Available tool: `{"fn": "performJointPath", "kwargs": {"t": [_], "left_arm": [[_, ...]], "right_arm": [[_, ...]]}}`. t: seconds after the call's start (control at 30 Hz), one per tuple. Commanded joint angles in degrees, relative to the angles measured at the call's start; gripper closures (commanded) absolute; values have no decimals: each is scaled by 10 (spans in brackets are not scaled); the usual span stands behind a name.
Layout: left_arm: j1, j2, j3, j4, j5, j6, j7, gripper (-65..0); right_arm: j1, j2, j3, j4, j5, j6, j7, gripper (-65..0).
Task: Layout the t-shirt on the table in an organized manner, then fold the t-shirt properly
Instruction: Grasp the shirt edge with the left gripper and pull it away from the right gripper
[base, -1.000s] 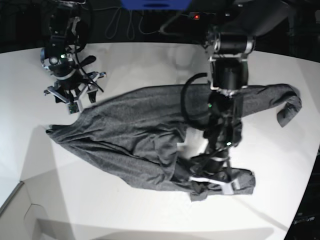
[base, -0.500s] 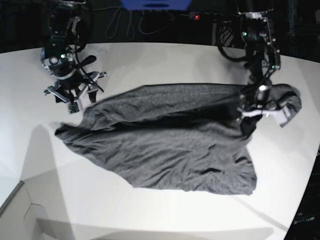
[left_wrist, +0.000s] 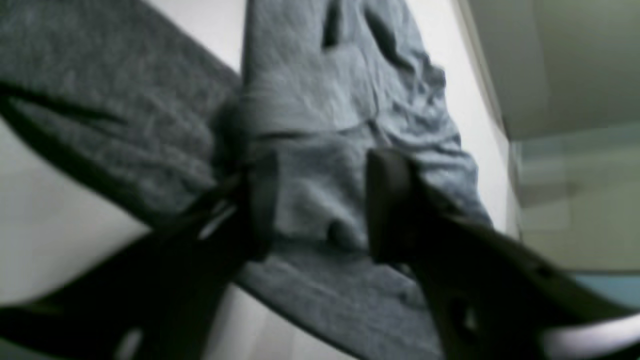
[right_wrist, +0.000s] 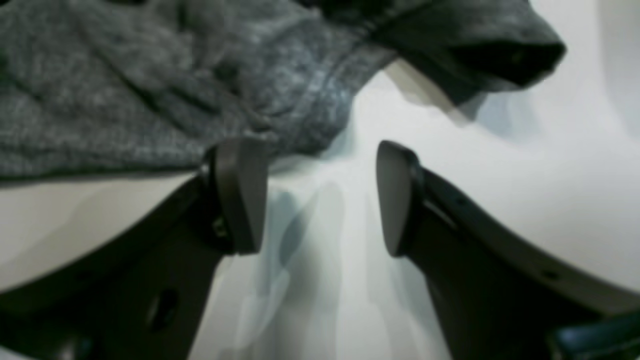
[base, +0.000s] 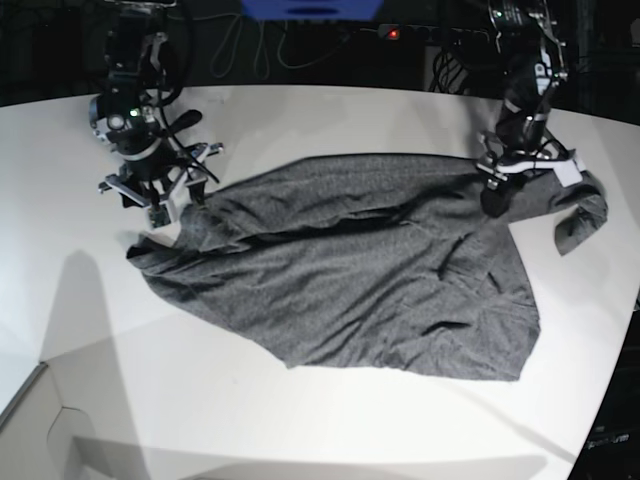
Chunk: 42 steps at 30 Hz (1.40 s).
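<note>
The dark grey t-shirt (base: 350, 260) lies spread across the white table (base: 300, 420), with one sleeve end at the far right. My left gripper (base: 530, 172) hovers over the shirt's right shoulder area. In the left wrist view (left_wrist: 320, 200) its jaws stand apart with shirt fabric (left_wrist: 320, 100) lying between and under the fingers. My right gripper (base: 165, 200) is at the shirt's left end. In the right wrist view (right_wrist: 320, 195) it is open over bare table (right_wrist: 500, 175), with the shirt's edge (right_wrist: 125, 90) just beyond its left finger.
A pale box edge (base: 40, 430) sits at the front left corner. Cables and a blue object (base: 310, 8) lie behind the table. The table's right edge (left_wrist: 495, 100) runs close beside the sleeve.
The left arm moved from the shirt's front hem to its back right, and the bunched shirt got pulled open and spread. The right arm shifted slightly toward the shirt's middle.
</note>
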<state>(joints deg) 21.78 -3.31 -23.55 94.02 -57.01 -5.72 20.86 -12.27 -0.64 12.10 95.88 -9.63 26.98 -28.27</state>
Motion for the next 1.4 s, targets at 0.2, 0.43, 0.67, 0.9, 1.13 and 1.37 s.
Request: {"fn": "performJointPath", "kwargs": {"t": [0.2,0.43,0.67,0.9,1.13,1.37], "left_arm": [[-29,-9,-27,76,9,-5,-2,-312],[-173,-18,7,-47,200,-5,-1,-315],[-259,-17,21,-174,250,-5,53,-315],[-271,-16,21,-193,272,-5,50,-312],[-276,-18,21,-223,271,-7,56,-163],[-268,-18,17,-201,265,-6,56,0]], "right_arm": [[4,2,2,10,5,-3,12,-355],[4,2,2,10,5,-3,12,-355],[5,2,2,10,5,-3,12,-355],[9,3,2,10,5,-3,11,-355],[12,3,2,10,5,-3,11,-355],[12,3,2,10,5,-3,11,-355]]}}
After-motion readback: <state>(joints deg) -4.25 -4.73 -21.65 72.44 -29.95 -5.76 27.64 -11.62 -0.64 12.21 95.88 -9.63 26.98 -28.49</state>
